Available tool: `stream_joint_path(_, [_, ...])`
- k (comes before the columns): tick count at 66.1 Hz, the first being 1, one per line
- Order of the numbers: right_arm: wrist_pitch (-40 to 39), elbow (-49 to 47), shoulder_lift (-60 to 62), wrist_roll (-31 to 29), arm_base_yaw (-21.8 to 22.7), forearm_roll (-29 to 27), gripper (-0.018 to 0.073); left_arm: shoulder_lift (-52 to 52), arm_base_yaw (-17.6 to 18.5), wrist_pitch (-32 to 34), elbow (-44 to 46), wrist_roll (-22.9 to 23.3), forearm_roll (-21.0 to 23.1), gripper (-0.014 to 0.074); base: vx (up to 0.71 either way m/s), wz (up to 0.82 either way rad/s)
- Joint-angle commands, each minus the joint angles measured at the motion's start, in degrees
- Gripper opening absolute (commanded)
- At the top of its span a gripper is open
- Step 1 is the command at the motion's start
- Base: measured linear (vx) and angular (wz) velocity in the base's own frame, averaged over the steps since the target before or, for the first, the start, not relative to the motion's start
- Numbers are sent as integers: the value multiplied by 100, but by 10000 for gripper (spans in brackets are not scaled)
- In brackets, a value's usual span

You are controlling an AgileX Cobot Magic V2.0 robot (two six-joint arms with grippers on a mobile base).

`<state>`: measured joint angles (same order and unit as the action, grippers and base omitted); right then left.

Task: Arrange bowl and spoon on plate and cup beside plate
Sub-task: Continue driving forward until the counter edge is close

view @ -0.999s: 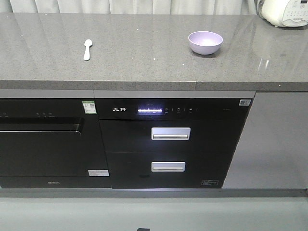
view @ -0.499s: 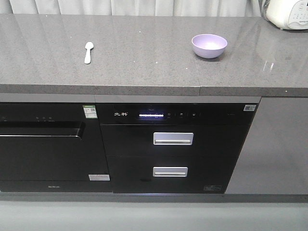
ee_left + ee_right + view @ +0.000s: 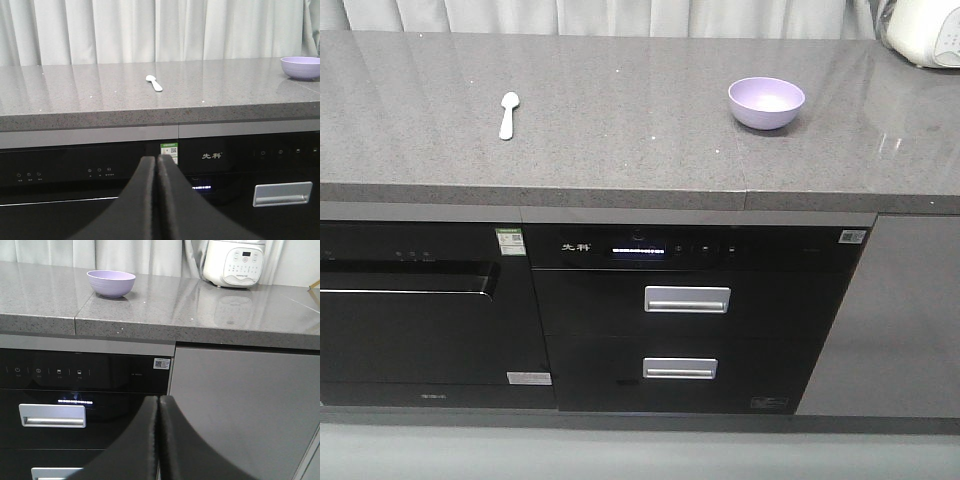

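spoon [image 3: 507, 114] flat on grey table [image 3: 630, 120], left part | purple bowl [image 3: 766, 102] upright on right part, well apart from spoon | left gripper [image 3: 157, 165] jaws pressed together, empty | right gripper [image 3: 159, 405] jaws pressed together, empty

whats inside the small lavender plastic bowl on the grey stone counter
Nothing shows inside the small round lavender plastic bowl: the front view shows its bare pale floor. Its near wall hides a sliver of the inside.
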<state>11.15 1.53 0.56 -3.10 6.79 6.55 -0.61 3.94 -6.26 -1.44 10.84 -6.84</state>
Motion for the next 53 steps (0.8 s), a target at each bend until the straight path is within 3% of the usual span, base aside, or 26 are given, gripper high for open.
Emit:
stream_joint_path(1, [-442, 97, 72, -39, 17, 19, -6, -100, -2, 405, -172, 48, 3, -6, 6, 4])
stream_joint_path(53, [-442, 97, 72, -39, 17, 19, -6, -100, -2, 405, -172, 48, 3, -6, 7, 2])
